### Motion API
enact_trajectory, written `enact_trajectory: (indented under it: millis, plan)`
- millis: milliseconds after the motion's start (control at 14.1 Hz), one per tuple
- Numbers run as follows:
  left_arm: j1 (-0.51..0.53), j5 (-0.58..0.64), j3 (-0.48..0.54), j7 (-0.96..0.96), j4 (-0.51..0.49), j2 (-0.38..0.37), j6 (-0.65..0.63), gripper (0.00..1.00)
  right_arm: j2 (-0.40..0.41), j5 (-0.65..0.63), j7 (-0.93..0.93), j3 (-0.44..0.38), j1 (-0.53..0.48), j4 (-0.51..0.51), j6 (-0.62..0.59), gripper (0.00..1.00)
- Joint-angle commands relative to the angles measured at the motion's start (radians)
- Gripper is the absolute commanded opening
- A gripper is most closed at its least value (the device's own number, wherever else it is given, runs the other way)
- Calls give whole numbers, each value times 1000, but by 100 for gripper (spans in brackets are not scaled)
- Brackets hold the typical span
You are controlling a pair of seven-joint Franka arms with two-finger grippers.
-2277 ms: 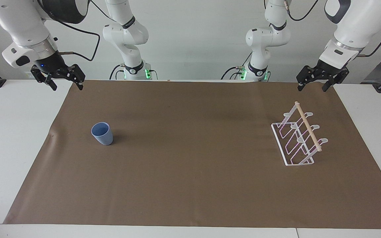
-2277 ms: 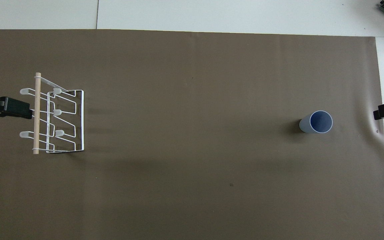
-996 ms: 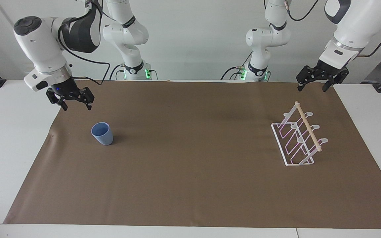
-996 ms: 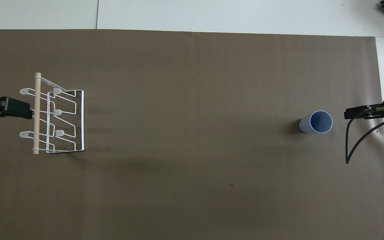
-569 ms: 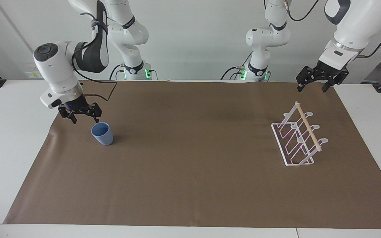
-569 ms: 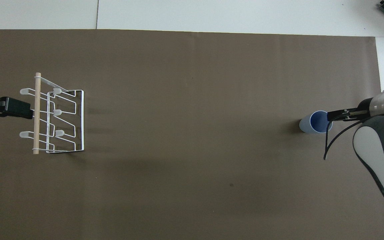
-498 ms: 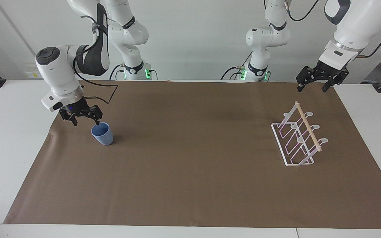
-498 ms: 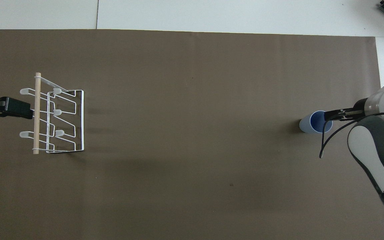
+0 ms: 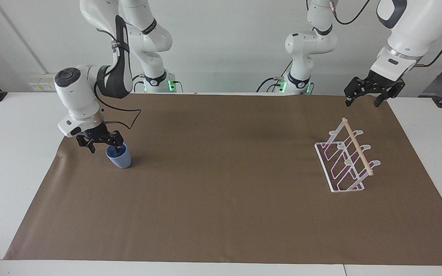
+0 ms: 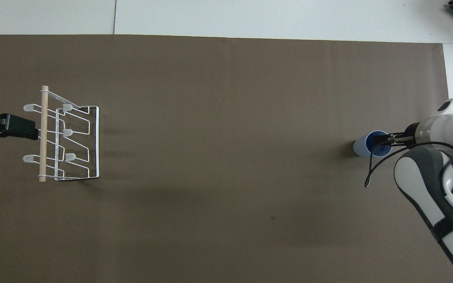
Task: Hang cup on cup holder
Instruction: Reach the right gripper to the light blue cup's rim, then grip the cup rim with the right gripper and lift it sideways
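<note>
Brown matte paper covers the white worktop point(image 9: 14, 161). At its nine o'clock in the facing view, the right gripper point(image 9: 105, 147) holds spread fingers point(image 9: 118, 145) astride the tapered blue cup point(image 9: 120, 159)'s rim, one inside. The left gripper point(image 9: 363, 99), fingers apart, waits over the paper's edge near the white wire cup holder point(image 9: 344, 163).

R gripper point(image 10: 383, 139) over cup point(image 10: 364, 147) rim; cup holder point(image 10: 63, 137) well apart.

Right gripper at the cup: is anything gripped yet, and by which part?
Nothing is held. The right gripper is open at the cup's rim, one finger inside; the cup stands on the table.
</note>
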Motion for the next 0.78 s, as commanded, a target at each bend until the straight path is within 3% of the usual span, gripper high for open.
enact_trajectory:
  millis: [0, 213, 427, 498, 640, 711]
  plan:
    - [1, -11, 4, -8, -24, -14, 22, 100, -16, 16, -20, -5, -2, -42, 25, 100]
    - [4, -12, 6, -8, -34, -18, 31, 100, -19, 16, -23, -7, -7, -99, 110, 100]
    - [21, -49, 7, -10, -41, -20, 33, 100, -23, 17, -23, -7, -7, -111, 113, 100]
    - [31, -72, 6, -10, -41, -20, 33, 100, -25, 17, -23, -7, -7, -114, 111, 97]
    - [33, -87, 6, -11, -57, -27, 33, 100, -28, 16, -22, -7, -8, -120, 110, 76]
    - [33, -89, 7, -11, -70, -35, 33, 100, -28, 17, -12, -7, -8, -120, 107, 75]
